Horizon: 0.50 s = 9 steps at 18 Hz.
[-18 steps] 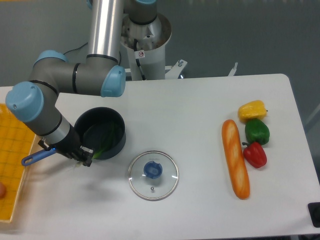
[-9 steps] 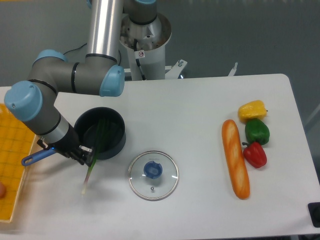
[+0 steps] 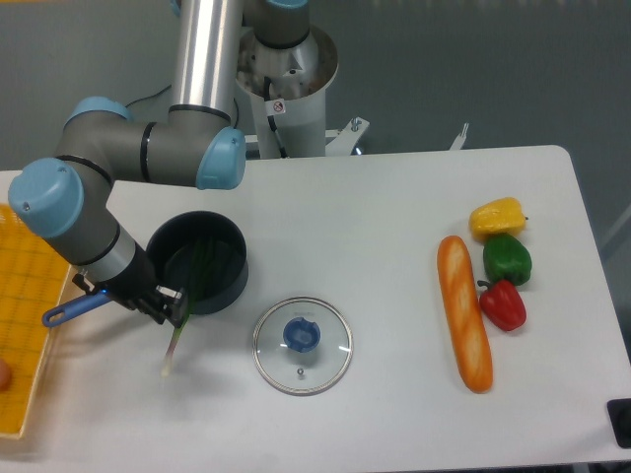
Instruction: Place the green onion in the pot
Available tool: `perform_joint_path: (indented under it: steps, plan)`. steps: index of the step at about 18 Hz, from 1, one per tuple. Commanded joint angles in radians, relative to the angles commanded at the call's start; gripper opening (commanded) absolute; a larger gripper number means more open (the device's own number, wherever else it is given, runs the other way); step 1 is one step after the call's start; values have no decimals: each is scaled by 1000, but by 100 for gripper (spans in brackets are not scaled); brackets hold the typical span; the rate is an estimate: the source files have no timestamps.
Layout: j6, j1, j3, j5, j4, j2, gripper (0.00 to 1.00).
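Item, my fingers point(image 3: 170, 307): at the near rim of the pot, letting go of the green onion partway along its stalk, as best the overhead view shows. Item, the green onion point(image 3: 189, 296): leaves lying inside the pot, stalk crossing the near rim, whitish root end hanging out over the counter point(image 3: 394, 217) and pointing toward the front edge. Change noted: a second ago almost nothing of the stalk showed outside the pot; half a second ago the root end had swung out and down past the rim, and it now sits slightly closer in, little altered. Item, the pot point(image 3: 197, 262): dark, round, upright, blue handle reaching left under my wrist. Judgement: placement half done; the onion is longer than the pot is wide, and I am already letting go with the root end still outside, so it may lever out. Item, glass lid point(image 3: 302, 346): flat on the counter, just right of the root end, apart from it. Item, bread and peppers: far right, well apart.
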Motion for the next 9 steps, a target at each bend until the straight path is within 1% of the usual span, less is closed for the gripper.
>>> perform_joint_path:
  steps: [1,2,3,4,9]
  plan:
    - [11,5,-2,-2,0,15,59]
    - [49,12,-8,-2,2,31,91]
    - [104,23,-9,-2,-2,40,100]
    - [148,34,-12,-8,-5,55,100]
    - [179,84,-17,-12,-11,92,100]
